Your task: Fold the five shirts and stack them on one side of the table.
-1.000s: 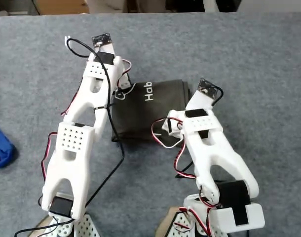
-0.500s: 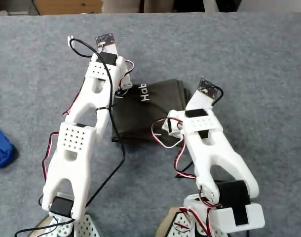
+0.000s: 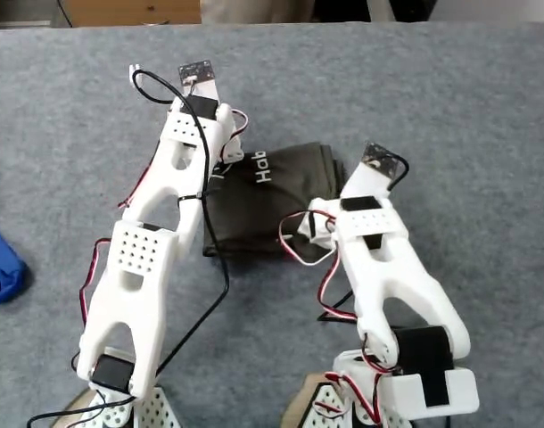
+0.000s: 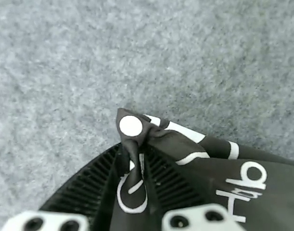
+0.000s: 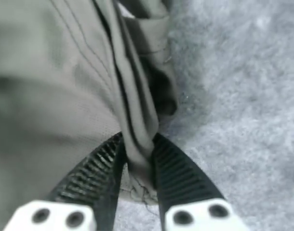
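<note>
The shirt lies between both arms on the tabletop. Left fingers pinch its 10 o'clock corner; right fingers clamp its 3 o'clock edge.

1. Dark shirt: a short line of white lettering is printed on its top face, near the edge farthest from the arm bases. It runs up and down in the high view.
2. In the left wrist view only a few characters of this lettering show.
3. A white round dot and white curved lines mark the fold pinched in the left claw. These are graphics, not characters.
</note>
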Controlling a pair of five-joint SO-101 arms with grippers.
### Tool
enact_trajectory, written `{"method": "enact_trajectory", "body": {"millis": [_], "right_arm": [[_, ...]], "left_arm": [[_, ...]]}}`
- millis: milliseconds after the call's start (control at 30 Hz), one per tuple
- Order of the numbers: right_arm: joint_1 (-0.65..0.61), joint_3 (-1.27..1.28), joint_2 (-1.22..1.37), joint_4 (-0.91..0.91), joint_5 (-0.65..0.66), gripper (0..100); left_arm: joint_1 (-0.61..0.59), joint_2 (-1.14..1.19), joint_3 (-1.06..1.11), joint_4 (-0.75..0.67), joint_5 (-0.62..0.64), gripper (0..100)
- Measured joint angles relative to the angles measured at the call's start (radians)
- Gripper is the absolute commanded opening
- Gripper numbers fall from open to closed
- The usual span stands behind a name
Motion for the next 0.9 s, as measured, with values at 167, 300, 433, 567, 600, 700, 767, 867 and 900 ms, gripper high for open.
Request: {"method": "enact_trajectory", "body": {"millis": [167,300,433,567,600,700,767,867,900], "right_arm": [[0.035,0.0,0.0,0.0,0.002,0.5],[0.038,0.0,0.0,0.0,0.002,0.5],[0.04,-0.005,0.0,0.0,0.002,0.5],[0.041,-0.014,0.0,0.011,0.002,0.5],[0.041,-0.031,0.0,0.028,0.002,0.5],[0.058,-0.084,-0.025,0.091,0.002,0.5],[0.084,-0.117,-0.066,0.124,0.002,0.5],[0.141,-0.144,-0.137,0.161,0.034,0.5],[0.163,-0.147,-0.158,0.169,0.052,0.5]], "left_arm": [[0.02,0.014,-0.081,0.048,0.008,2],[0.021,0.015,-0.094,0.054,0.008,2],[0.021,0.015,-0.094,0.054,0.008,2],[0.021,0.015,-0.097,0.071,0.032,2],[0.021,0.015,-0.101,0.072,0.038,2],[0.028,0.015,-0.13,0.083,0.066,2],[0.043,0.015,-0.163,0.094,0.078,2],[0.086,0.015,-0.255,0.126,0.107,2],[0.104,0.015,-0.29,0.135,0.115,2]]}}
